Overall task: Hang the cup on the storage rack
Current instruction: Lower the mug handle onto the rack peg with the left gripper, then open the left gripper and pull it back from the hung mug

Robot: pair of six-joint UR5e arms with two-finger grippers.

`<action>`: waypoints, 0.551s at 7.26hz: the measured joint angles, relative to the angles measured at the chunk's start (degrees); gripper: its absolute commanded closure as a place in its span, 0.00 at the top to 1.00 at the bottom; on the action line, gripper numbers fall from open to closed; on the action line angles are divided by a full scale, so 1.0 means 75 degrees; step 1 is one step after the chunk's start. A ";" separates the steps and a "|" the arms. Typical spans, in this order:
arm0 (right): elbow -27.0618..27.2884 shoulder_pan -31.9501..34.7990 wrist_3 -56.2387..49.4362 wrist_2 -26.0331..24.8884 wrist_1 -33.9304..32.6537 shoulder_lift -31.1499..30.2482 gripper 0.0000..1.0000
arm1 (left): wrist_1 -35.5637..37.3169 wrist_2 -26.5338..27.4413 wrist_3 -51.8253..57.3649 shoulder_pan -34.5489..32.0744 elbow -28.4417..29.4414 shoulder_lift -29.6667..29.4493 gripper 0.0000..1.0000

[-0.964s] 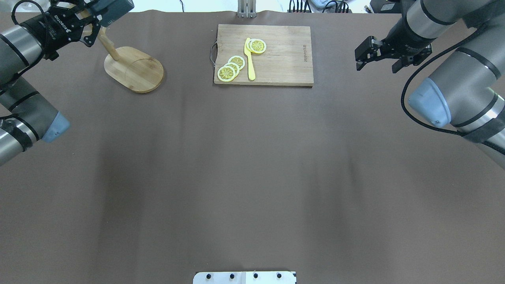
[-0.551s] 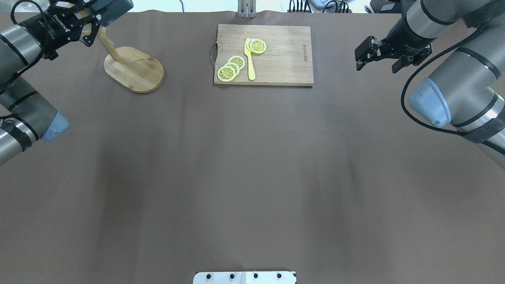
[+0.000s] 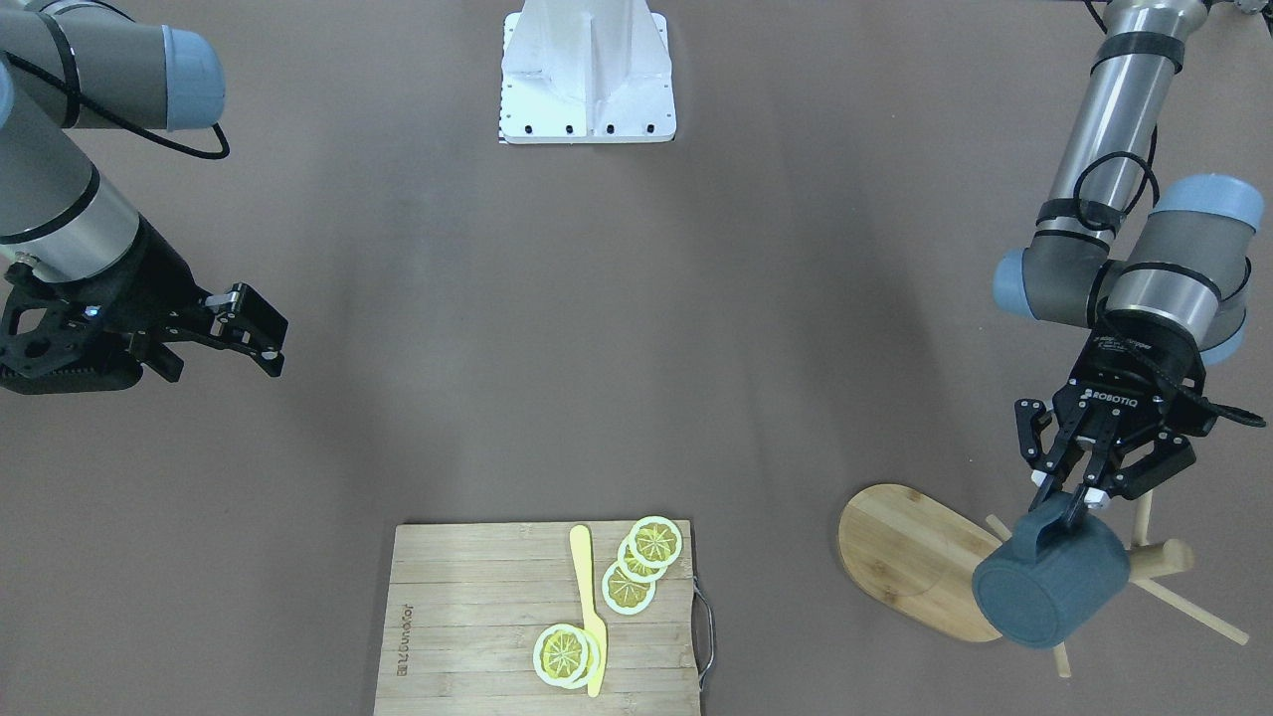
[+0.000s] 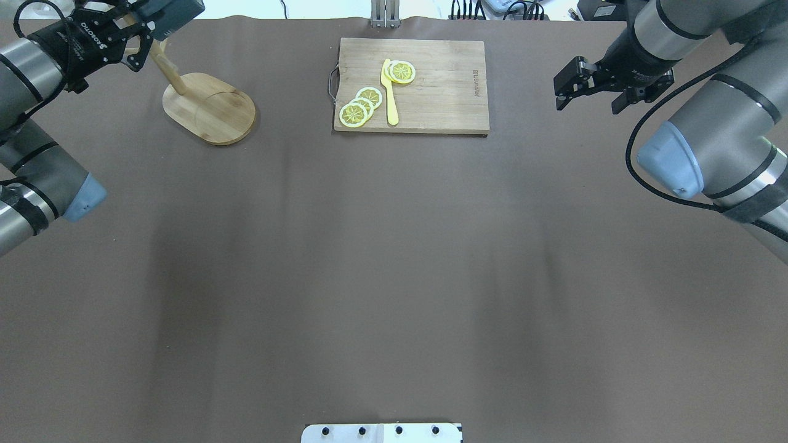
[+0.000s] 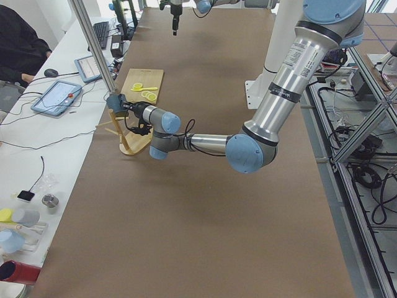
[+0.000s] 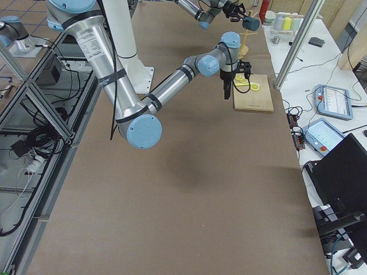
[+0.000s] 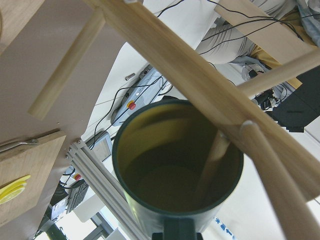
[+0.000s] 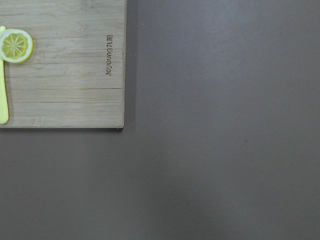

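The slate-blue cup hangs from my left gripper, which is shut on its loop handle. The cup lies tilted on its side over the top of the storage rack, a light wooden mug tree with an oval base and thin pegs. In the overhead view the cup is at the far left edge, above the rack's post. In the left wrist view the cup's yellowish inside faces me, and the rack's post and a peg cross its mouth. My right gripper is open and empty, high at the far right.
A slatted cutting board with a metal handle lies at the far middle, bearing lemon slices and a yellow knife. A white base plate sits at the near edge.
My left gripper and the cup have shifted very slightly to the left, over the rack's top. The right arm has not moved.
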 measured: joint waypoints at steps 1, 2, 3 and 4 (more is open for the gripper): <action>0.0000 -0.0003 0.0000 -0.0003 -0.0002 0.0015 1.00 | 0.0014 0.0059 0.0026 -0.0001 0.0023 0.0000 0.98; 0.0000 -0.0005 0.0000 -0.0007 -0.0006 0.0025 1.00 | 0.0024 0.0080 0.0038 0.0000 0.0048 0.0000 0.98; 0.0000 -0.0007 0.0000 -0.0010 -0.0009 0.0029 1.00 | 0.0028 0.0082 0.0030 -0.0007 0.0058 0.0000 0.98; -0.0001 -0.0007 0.0000 -0.0009 -0.0010 0.0035 1.00 | 0.0028 0.0057 0.0003 -0.0037 0.0049 -0.0001 0.98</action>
